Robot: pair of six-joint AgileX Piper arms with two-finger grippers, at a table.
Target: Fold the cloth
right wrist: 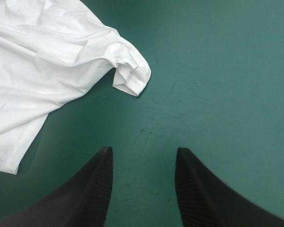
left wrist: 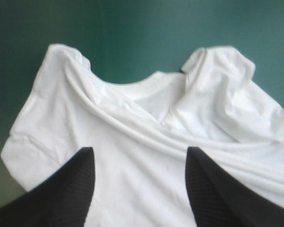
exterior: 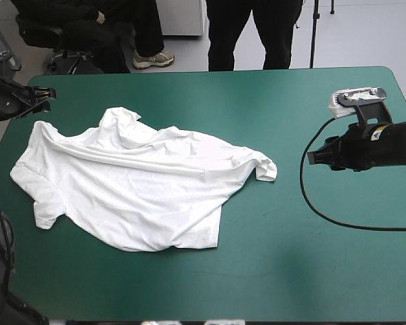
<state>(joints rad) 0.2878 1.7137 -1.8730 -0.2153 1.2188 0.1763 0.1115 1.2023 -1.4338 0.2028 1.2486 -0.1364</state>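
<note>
Loosely spread T-shirt [exterior: 142,183], both grippers wide

Lies wrinkled on the table [exterior: 291,271], left of centre, collar [left wrist: 151,87] toward the left edge, one sleeve [right wrist: 130,78] curled at the right end. Left gripper [left wrist: 139,150]: fingers wide apart, empty, facing the collar end. Right gripper [right wrist: 143,150]: likewise wide, empty, over bare table, near that sleeve yet clear of it.

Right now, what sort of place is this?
Probably a robot test bench: a table with a teal-green cover, a white T-shirt loosely spread on it, and the left gripper and right gripper both open.
</note>
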